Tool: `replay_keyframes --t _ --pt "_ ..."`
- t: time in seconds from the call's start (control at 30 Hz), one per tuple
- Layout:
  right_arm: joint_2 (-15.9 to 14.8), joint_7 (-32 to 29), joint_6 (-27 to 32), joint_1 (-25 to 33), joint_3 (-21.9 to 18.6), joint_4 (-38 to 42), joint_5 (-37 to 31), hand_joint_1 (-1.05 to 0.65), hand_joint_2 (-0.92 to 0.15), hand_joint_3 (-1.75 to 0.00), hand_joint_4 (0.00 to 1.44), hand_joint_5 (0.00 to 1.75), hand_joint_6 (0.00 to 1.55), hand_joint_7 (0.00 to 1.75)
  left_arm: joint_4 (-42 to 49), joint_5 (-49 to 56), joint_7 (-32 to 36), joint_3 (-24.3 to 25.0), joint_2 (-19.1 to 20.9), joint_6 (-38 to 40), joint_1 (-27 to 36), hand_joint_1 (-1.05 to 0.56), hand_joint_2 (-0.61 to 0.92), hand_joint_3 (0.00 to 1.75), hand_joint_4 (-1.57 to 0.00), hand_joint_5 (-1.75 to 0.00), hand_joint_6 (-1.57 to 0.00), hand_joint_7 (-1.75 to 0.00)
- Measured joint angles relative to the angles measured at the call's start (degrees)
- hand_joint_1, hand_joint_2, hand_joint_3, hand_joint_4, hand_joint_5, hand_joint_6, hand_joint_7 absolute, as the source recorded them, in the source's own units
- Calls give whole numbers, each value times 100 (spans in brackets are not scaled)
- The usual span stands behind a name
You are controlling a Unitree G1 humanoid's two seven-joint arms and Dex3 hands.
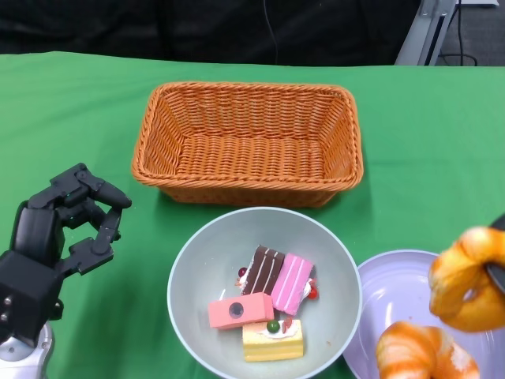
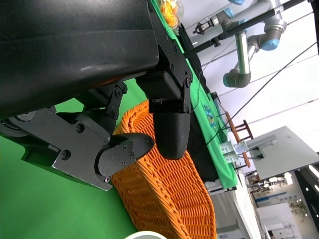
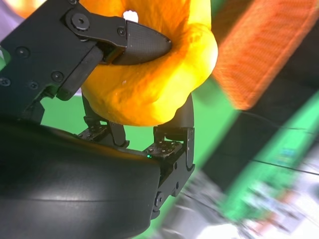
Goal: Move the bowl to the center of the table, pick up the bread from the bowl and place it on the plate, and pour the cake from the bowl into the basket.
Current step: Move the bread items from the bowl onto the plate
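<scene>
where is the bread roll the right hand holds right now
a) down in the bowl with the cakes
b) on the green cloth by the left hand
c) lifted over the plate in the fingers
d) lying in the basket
c: the right hand grips the bread roll above the plate, where another bread piece already lies.

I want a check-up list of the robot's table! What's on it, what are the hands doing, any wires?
Surface: green table.
Job's things: grey bowl holds four cake pieces, no bread; one bread lies on the purple plate; basket holds nothing.
Clutter: nothing seen.
Hands: right hand grips a second bread above the plate; left hand holds nothing, fingers closed.
Cables: one at far right.
Surroundings: robot arm beyond the table.
</scene>
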Motion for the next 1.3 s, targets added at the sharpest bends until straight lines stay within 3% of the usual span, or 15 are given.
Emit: replay_keyframes --t 0.17,0.5,0.6,0.63,0.73,0.8,0.87,0.93,1.03,1.17,1.3 --pt "-22 22 725 -159 274 362 -31 2 -70 -92 69 175 61 158 -23 -67 -83 20 0 0 4 -9 70 82 -72 -170 -71 -131" --pt "-103 -45 1064 -661 656 1085 -144 1 -69 -91 67 175 61 160 -131 -75 -131 33 -2 1 18 -8 71 82 -73 -169 -72 -130" --pt "-138 -261 1067 -709 962 1157 -493 -3 -65 -87 67 173 65 147 -133 -51 -130 33 -1 -2 17 -8 70 83 -74 -169 -73 -129" --pt "-162 -323 1051 -718 1087 1168 -632 -4 -67 -80 66 170 69 132 -132 -32 -129 32 -2 -4 17 -8 70 83 -74 -169 -73 -129" --pt "-298 -478 791 -718 1392 1183 -1011 -11 -87 -37 68 131 81 73 -134 15 -129 32 -1 -5 18 -9 70 83 -74 -169 -73 -129" --pt "-387 -542 600 -701 1532 1183 -1237 -18 -91 -25 79 81 85 32 -136 21 -123 34 -1 -5 18 -8 69 84 -75 -168 -74 -129" --pt "-471 -627 453 -655 1679 1184 -1493 -23 -92 -20 80 49 81 11 -141 32 -111 35 -2 -5 18 -8 69 84 -75 -167 -74 -129" --pt "-481 -693 357 -602 1764 1184 -1662 -25 -92 -19 81 32 79 3 -143 44 -82 35 -2 -5 18 -8 69 85 -76 -167 -74 -129" --pt "-515 -891 -21 -512 1914 1254 -1957 -30 -92 -14 69 11 58 0 -155 59 -75 34 -2 -5 18 -8 69 86 -74 -167 -73 -129" --pt "-585 -1012 -397 -416 2036 1292 -2295 -31 -92 -13 57 2 42 0 -176 51 -77 34 -2 1 20 -8 69 85 -73 -167 -73 -130" --pt "-590 -1100 -696 -287 2071 1298 -2498 -30 -92 -10 47 0 38 0 -176 50 -77 34 -2 1 20 -7 69 85 -74 -167 -73 -129"
